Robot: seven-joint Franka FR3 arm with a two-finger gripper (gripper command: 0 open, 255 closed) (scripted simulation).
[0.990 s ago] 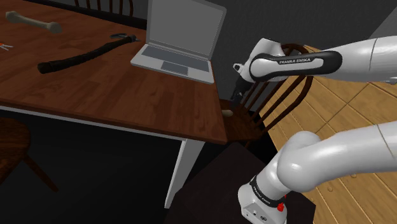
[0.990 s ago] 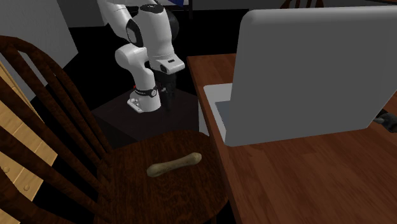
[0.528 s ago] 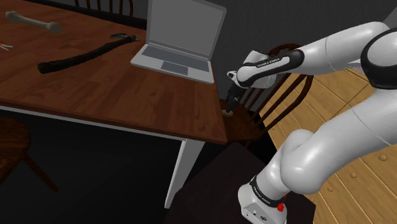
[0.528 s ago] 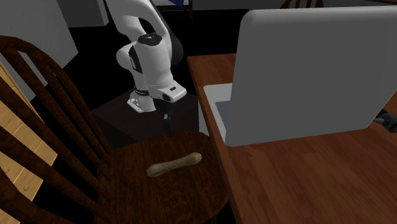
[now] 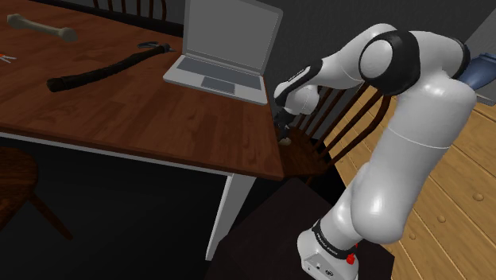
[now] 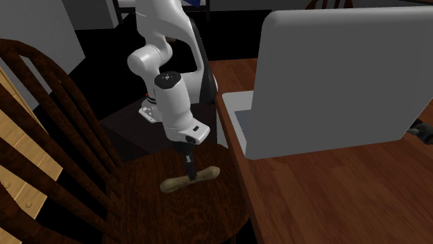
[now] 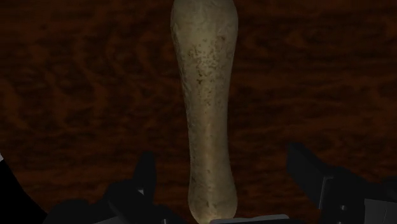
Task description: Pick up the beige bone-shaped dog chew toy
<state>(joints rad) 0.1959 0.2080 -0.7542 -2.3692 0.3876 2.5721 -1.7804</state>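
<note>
Hanging low over the chair [image 6: 182, 216], the gripper [image 6: 187, 165] points down at the middle of the bone toy [image 6: 206, 172]. Toy: beige, speckled, lying flat on the dark wooden seat, near the seat's edge beside the table [image 6: 326, 201].

Wrist view: the toy [image 7: 205, 95] runs lengthwise through the gap of the gripper [image 7: 222, 170]. The black fingers [image 7: 145, 173] stand spread, one on each side, neither touching it. Not grasped. Cannot tell whether the tips reach the seat; in the second exterior view they look to be at about the toy's height.

Shoulder view: the arm arches over from the stand, with the gripper [image 5: 282, 124] down between the table [image 5: 119, 103] edge and the chair [image 5: 338, 119] back. The small pale patch just under it is probably the toy [image 5: 284, 142].

On the table: open grey laptop [image 5: 222, 48] at the corner nearest the chair, a black-handled hammer [image 5: 99, 71], and a second bone [image 5: 41, 28] at the far corner, well apart from the gripper.
</note>
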